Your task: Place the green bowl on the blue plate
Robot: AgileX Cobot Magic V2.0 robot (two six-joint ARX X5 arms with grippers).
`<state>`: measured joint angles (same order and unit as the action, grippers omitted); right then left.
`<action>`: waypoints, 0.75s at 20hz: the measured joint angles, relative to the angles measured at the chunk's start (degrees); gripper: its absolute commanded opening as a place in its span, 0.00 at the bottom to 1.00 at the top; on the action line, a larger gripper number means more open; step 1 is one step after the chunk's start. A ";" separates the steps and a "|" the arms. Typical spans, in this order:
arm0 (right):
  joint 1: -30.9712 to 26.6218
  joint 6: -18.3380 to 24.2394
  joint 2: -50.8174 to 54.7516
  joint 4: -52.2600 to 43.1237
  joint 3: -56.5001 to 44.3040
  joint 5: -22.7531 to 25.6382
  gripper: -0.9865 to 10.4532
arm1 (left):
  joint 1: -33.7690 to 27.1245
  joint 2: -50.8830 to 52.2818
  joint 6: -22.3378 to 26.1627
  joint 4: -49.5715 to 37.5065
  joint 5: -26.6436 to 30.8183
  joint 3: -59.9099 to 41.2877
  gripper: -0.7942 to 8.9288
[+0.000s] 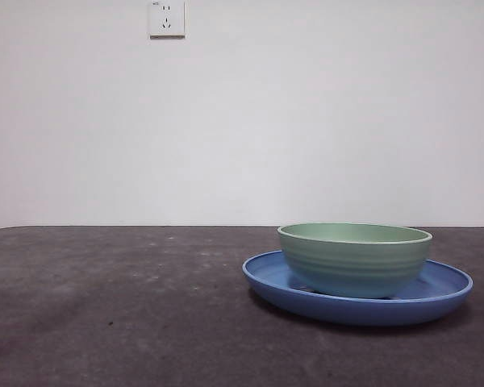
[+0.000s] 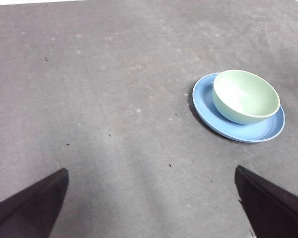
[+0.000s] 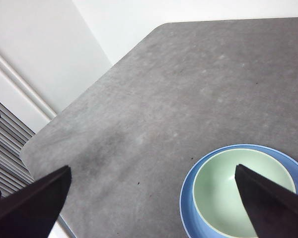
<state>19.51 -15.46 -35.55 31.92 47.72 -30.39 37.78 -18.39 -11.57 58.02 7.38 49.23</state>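
Observation:
The green bowl (image 1: 354, 258) stands upright inside the blue plate (image 1: 436, 302) on the grey table, right of centre in the front view. Both show in the left wrist view, bowl (image 2: 246, 95) on plate (image 2: 208, 106), well away from my left gripper (image 2: 151, 198), which is open and empty. In the right wrist view the bowl (image 3: 233, 193) sits on the plate (image 3: 187, 198) below my right gripper (image 3: 154, 203), which is open and empty, raised above it. Neither gripper shows in the front view.
The grey table (image 1: 113, 306) stretches left of the plate. A white wall with a socket (image 1: 167, 18) is behind. In the right wrist view the table's rounded corner edge (image 3: 32, 148) lies near the wall.

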 measured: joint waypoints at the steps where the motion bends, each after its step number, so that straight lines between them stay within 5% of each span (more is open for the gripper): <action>1: 0.00 0.00 0.00 0.04 0.00 0.00 0.58 | 0.00 0.00 0.00 0.02 0.00 0.00 0.79; 3: 0.00 0.04 0.00 1.36 0.00 1.14 0.58 | 0.00 0.00 -0.02 0.00 0.00 0.00 0.79; 8: -0.57 2.45 -4.20 12.57 0.02 13.79 0.58 | 0.00 0.00 -0.11 0.02 0.00 0.00 0.79; 15: -8.68 3.91 -18.75 14.14 0.02 15.30 0.58 | 0.00 0.00 -0.13 0.00 0.00 0.00 0.79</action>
<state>10.83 -11.55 -54.30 46.06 47.75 -15.09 37.78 -18.39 -11.70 58.02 7.38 49.23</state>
